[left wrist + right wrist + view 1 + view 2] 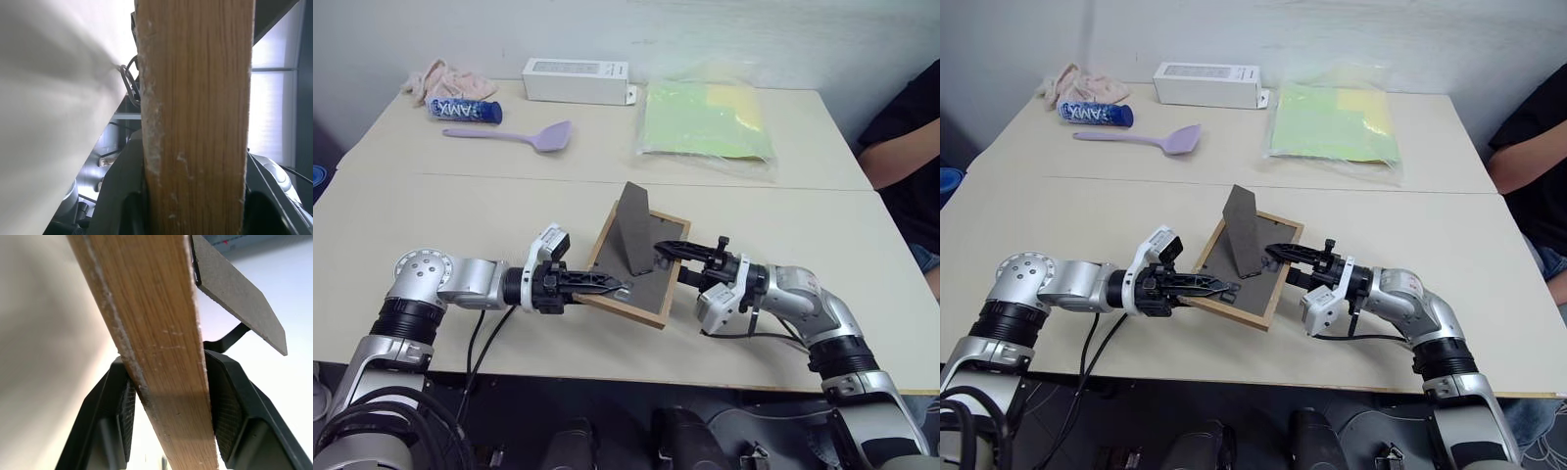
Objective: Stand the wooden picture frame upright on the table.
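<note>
While both claws pinch its grainy wood edges, rectangular wooden picture frame, dark matte back up, stand raised, left claw, right claw.

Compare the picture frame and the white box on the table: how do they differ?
The frame has a light wood border and dark back; the box is plain white. The frame is tilted, gripped by both end effectors, left and right; the box lies flat, untouched, at the table's far edge. Both are rectangular.
</note>
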Robot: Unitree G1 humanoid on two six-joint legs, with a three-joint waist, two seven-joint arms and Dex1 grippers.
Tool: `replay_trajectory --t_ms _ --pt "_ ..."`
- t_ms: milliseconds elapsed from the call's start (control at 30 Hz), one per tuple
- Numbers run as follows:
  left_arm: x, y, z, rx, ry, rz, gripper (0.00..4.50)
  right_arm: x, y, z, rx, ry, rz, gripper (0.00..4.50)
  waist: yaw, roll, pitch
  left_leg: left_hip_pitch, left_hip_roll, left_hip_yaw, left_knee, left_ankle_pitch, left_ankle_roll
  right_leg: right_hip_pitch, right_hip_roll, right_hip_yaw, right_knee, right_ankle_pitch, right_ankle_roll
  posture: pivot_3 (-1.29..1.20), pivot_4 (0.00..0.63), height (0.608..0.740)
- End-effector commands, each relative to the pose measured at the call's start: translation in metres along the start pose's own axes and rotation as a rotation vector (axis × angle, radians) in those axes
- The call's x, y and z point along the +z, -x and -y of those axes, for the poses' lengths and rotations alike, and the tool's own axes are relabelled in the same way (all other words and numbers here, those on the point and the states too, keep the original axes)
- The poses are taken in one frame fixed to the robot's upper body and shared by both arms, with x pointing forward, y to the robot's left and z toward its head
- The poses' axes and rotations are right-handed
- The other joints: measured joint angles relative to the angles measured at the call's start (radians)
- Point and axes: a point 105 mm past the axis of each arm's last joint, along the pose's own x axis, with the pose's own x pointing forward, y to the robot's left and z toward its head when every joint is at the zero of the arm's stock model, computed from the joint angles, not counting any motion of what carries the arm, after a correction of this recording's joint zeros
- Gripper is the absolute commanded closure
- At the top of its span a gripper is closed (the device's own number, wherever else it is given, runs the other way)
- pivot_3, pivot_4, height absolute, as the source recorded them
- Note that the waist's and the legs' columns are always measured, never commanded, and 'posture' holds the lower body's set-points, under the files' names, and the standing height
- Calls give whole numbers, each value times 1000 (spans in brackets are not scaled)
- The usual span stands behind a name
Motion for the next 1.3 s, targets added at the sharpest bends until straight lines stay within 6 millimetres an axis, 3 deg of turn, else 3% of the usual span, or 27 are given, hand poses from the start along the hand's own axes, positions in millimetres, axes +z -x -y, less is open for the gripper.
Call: replay_trajectory --t_ms 33,167,433,500,567,733,967,1133,1300 --pt "7 8 18 -13 -104 64 1723 2 2 25 -129 10 16 3220 0 0 0 0 0 0 0 0 0 0 0 0 0 0 0 0 150 740" --pt "8 39 18 116 -201 213 550 4 2 35 -201 -48 15 3229 -11 1 1 0 1 0 -1 0 0 0 0 0 -1 0 0 0 150 740" --pt "-5 94 -5 413 -365 280 543 0 7 42 -279 -263 0 3229 -4 3 2 1 0 0 -2 0 -1 0 0 1 -1 -1 -1 0 150 740" --pt "25 104 5 483 -864 423 543 -15 21 57 -454 -723 -22 3229 3 3 2 1 1 0 -2 0 -1 0 0 0 -2 -1 -2 0 150 740" --pt "31 99 16 470 -1149 417 23 -12 28 53 -447 -1105 52 3230 21 5 3 1 0 -2 -4 0 -1 2 -1 -2 -5 -1 -2 0 150 740" --pt "31 77 17 382 -1348 315 0 -9 37 33 -298 -1538 20 3231 27 7 5 -1 0 -3 -4 -2 3 3 -3 -3 -9 -1 -2 0 150 740" --pt "30 63 16 302 -1350 285 0 -27 39 -4 -290 -1585 -113 3232 6 8 5 -1 1 -1 -10 -1 3 1 -2 -3 -10 0 -1 0 150 740" --pt "29 61 15 291 -1348 271 0 -25 43 -33 -242 -1631 -141 3232 2 7 5 0 0 0 -9 -1 4 1 -2 -1 -6 0 0 0 150 740" --pt "30 64 16 301 -1347 263 0 -31 44 -45 -277 -1662 -197 3232 2 6 4 1 0 0 -9 -1 4 2 -2 -1 -6 0 0 0 150 740"
